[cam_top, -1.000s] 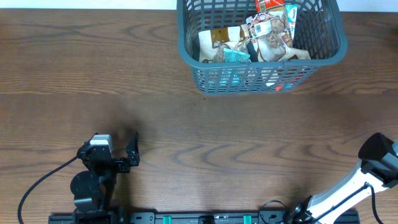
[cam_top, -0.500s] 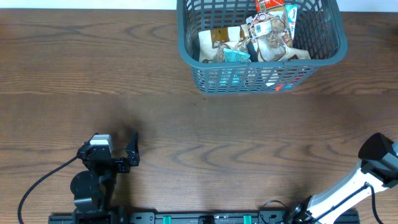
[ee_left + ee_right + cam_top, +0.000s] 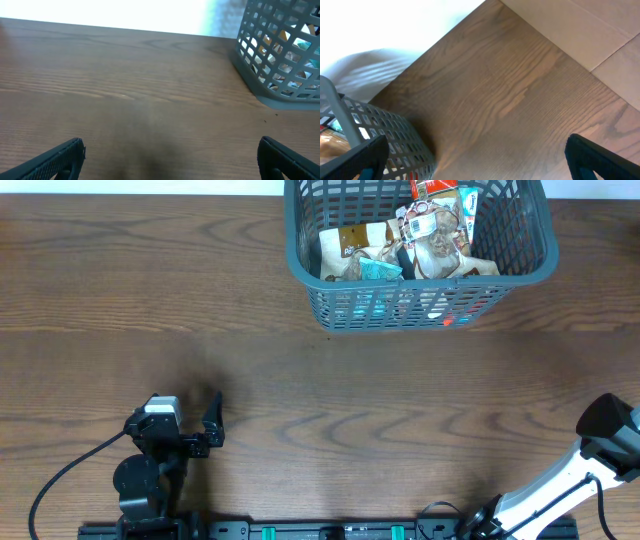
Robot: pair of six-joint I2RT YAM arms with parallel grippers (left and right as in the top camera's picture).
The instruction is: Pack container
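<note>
The container [image 3: 400, 306], a dark grey lattice basket, stands at the table's far edge, right of centre. Several snack packets [image 3: 435, 242] lie inside it. My left gripper [image 3: 213, 425] is near the front left of the table, far from the basket. In the left wrist view its fingers [image 3: 57, 159] are wide apart with only bare wood between them, and the basket [image 3: 265, 60] shows at the upper right. My right gripper [image 3: 475, 162] is open and empty, with the basket's wall [image 3: 395, 135] at the lower left. The right arm [image 3: 608, 432] sits at the front right edge.
The wooden table [image 3: 320, 390] stretches between the arms and the basket. A black cable [image 3: 60, 475] runs from the left arm's wrist. In the right wrist view the table's edge and pale floor [image 3: 600, 35] show at the upper right.
</note>
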